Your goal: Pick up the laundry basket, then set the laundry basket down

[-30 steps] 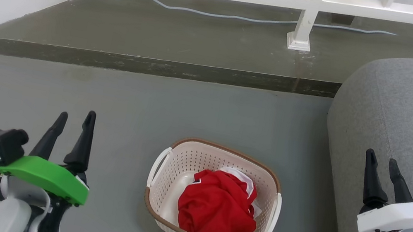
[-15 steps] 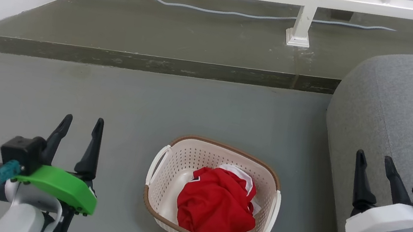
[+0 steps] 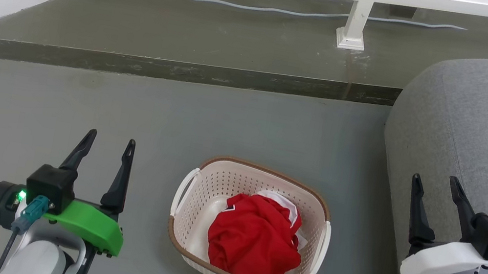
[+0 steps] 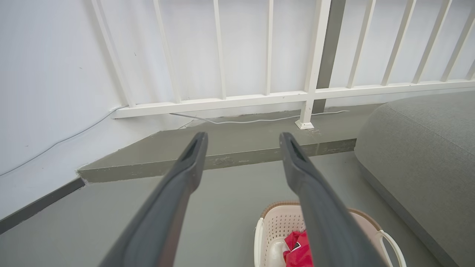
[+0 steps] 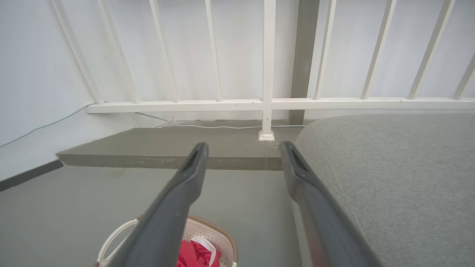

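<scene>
Flanking laundry basket, one side handle toward each; left hand nearer than right hand, both open, empty.

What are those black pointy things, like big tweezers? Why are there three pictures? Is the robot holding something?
Those are the robot's two hands, called grippers. Each has two long dark fingers that pinch. One picture is from a camera on the robot's head, looking down: its left gripper is at the lower left, its right gripper at the lower right. The other two pictures come from little cameras on its wrists, looking along the fingers, so they look huge. On the grey floor between the grippers sits the laundry basket, with a red cloth and something white inside. A grey cushioned seat is at the right, and a white railing behind. Both grippers are open and hold nothing; neither touches the basket.
</scene>
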